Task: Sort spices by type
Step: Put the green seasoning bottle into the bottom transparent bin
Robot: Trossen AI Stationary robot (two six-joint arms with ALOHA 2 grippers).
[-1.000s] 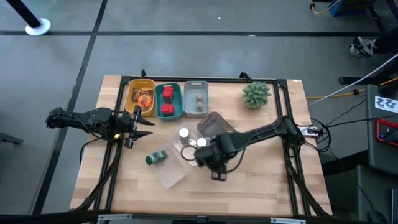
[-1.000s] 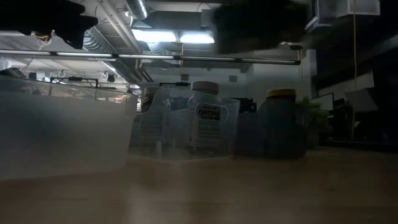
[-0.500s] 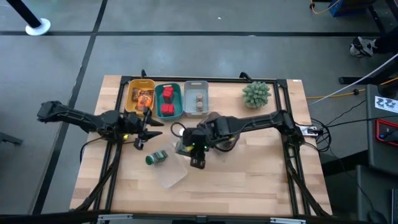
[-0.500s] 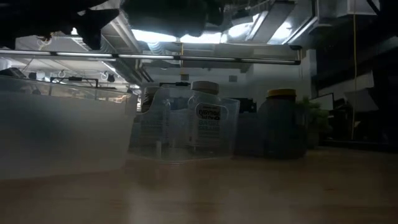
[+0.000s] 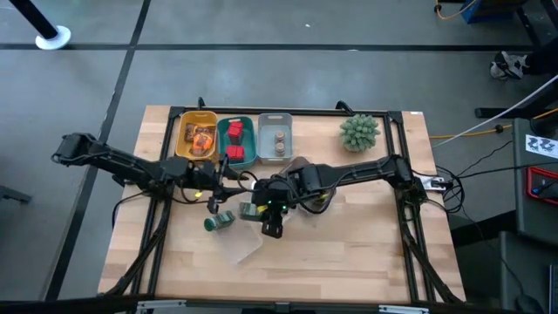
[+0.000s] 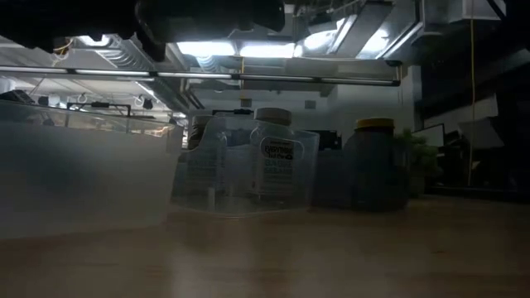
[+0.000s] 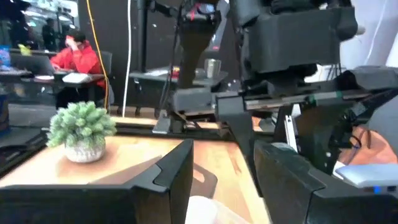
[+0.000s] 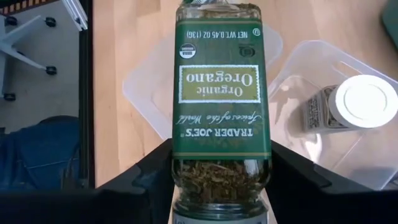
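Observation:
My right gripper (image 5: 264,214) is shut on a green-labelled oregano jar (image 8: 221,93) above the table's middle, over a clear tray (image 8: 152,93). A second green-labelled jar (image 5: 220,220) lies on its side on the table. My left gripper (image 5: 220,187) is open just left of the right gripper, and a white cap (image 7: 200,210) shows between its fingers, below them. A white-capped bottle (image 8: 360,102) stands in another clear tray (image 8: 323,155). A yellow-lidded jar (image 6: 374,161) shows in the low view. My right gripper pinches the oregano jar between its two fingers (image 8: 152,177) on the clear glass part (image 8: 221,177) below the label, toward the jar's cap end. The jar lies along the fingers and sticks out ahead of them, toward the table's left. It is lifted clear of the table.
At the far edge stand a yellow bin (image 5: 186,148) with orange packets, a teal bin (image 5: 248,139) with red cubes and a grey bin (image 5: 276,119) with small brown jars. A spiky green plant (image 5: 359,131) stands at the far right. A person sits beyond the table (image 7: 78,56).
My right gripper has gone toward the table's left. My left gripper has reached toward the table's right, closing on the right gripper. The green-labelled jar on the table has stayed where it was.

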